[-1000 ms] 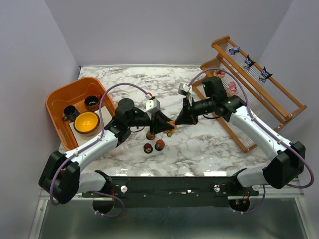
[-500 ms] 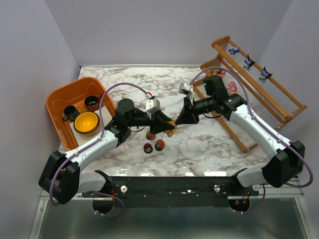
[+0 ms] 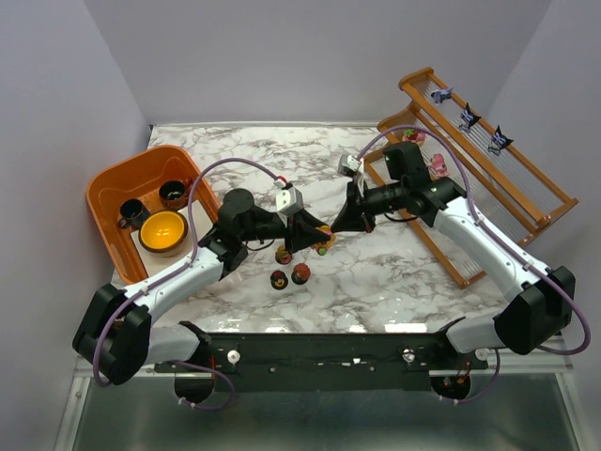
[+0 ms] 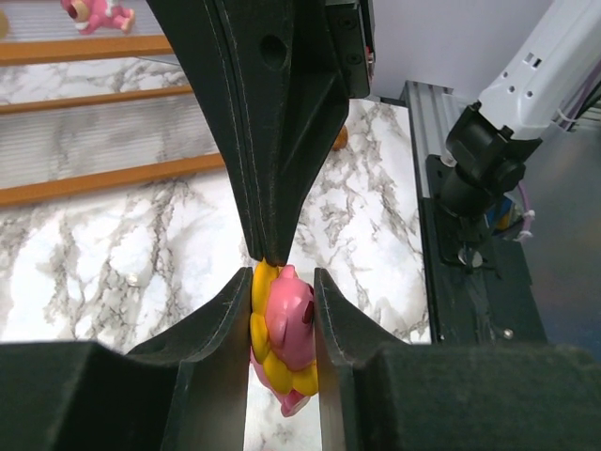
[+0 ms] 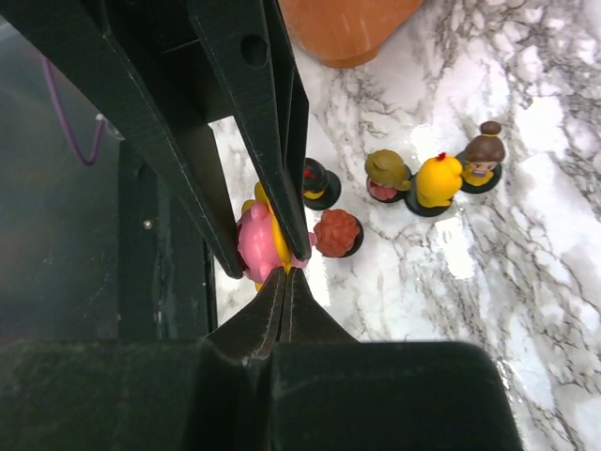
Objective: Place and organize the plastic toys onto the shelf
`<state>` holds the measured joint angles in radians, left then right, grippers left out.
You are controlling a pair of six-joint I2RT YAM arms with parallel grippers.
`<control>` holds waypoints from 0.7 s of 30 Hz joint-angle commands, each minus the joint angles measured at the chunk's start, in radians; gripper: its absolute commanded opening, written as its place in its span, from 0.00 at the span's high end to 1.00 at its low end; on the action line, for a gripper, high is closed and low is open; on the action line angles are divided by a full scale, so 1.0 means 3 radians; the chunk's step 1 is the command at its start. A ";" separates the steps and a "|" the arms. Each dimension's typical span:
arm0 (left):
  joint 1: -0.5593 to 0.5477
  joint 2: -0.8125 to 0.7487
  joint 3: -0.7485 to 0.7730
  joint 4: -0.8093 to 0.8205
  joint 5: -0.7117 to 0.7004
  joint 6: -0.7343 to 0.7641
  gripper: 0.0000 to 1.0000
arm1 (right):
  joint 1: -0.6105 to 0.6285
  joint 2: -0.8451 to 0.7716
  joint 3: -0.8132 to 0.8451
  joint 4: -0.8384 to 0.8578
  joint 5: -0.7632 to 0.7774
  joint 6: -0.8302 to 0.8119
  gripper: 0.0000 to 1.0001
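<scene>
Pink-and-yellow plastic figurine [image 4: 284, 331] clamped between left gripper [image 4: 282, 287] fingers; right gripper [image 5: 284, 278] pressed fully together, nothing held, tip beside figurine.

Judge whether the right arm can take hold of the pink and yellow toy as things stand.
Probably not yet. The pink and yellow toy is clamped in the left gripper, whose fingers cover both its sides, and the right gripper is shut, its tips at the toy's edge. It would have to open first.

The left pincer [image 4: 280, 287] half hides the pink toy [image 4: 289, 324].
</scene>
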<state>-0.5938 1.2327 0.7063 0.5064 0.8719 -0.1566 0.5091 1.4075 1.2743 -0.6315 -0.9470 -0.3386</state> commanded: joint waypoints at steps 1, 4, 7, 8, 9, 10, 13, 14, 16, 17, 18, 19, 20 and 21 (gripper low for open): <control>0.0021 -0.0008 -0.0043 0.0183 -0.0431 0.0200 0.88 | 0.0057 -0.0233 -0.0024 0.0055 0.0165 0.0147 0.99; 0.0021 -0.0013 -0.0069 0.0183 -0.0452 0.0215 0.76 | 0.0052 -0.0274 -0.0024 0.0116 0.0226 0.0193 0.99; 0.0021 -0.0024 -0.0089 0.0189 -0.0498 0.0225 0.62 | 0.0047 -0.0284 -0.0019 0.0126 0.0257 0.0193 0.99; 0.0021 -0.0024 -0.0099 0.0189 -0.0508 0.0230 0.57 | 0.0047 -0.0284 -0.0019 0.0121 0.0263 0.0188 0.99; 0.0021 -0.0024 -0.0099 0.0189 -0.0518 0.0231 0.56 | 0.0047 -0.0289 -0.0014 0.0121 0.0268 0.0183 0.99; 0.0021 -0.0029 -0.0104 0.0189 -0.0523 0.0231 0.52 | 0.0047 -0.0284 -0.0014 0.0116 0.0263 0.0183 0.99; 0.0026 -0.0029 -0.0110 0.0194 -0.0569 0.0231 0.38 | 0.0042 -0.0279 0.0001 0.0075 0.0278 0.0152 0.99; 0.0021 -0.0034 -0.0110 0.0204 -0.0580 0.0220 0.35 | 0.0037 -0.0269 0.0022 0.0025 0.0273 0.0111 0.99; 0.0021 -0.0029 -0.0105 0.0199 -0.0575 0.0220 0.40 | 0.0042 -0.0253 0.0042 -0.0022 0.0268 0.0075 0.99; 0.0021 -0.0024 -0.0105 0.0209 -0.0575 0.0205 0.43 | 0.0047 -0.0238 0.0042 -0.0047 0.0273 0.0055 0.99; 0.0021 -0.0024 -0.0110 0.0214 -0.0600 0.0190 0.41 | 0.0042 -0.0238 0.0042 -0.0058 0.0273 0.0050 0.99; 0.0021 -0.0019 -0.0105 0.0224 -0.0625 0.0185 0.38 | 0.0042 -0.0233 0.0037 -0.0063 0.0283 0.0045 0.99; 0.0026 -0.0029 -0.0120 0.0240 -0.0656 0.0174 0.32 | 0.0042 -0.0233 0.0032 -0.0068 0.0308 0.0034 0.99; 0.0021 -0.0029 -0.0125 0.0250 -0.0672 0.0164 0.31 | 0.0042 -0.0233 0.0017 -0.0063 0.0339 0.0039 0.99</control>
<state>-0.5900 1.2324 0.6785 0.5587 0.7238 -0.1043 0.5163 1.3479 1.2732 -0.6136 -0.8604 -0.3084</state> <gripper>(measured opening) 0.616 0.013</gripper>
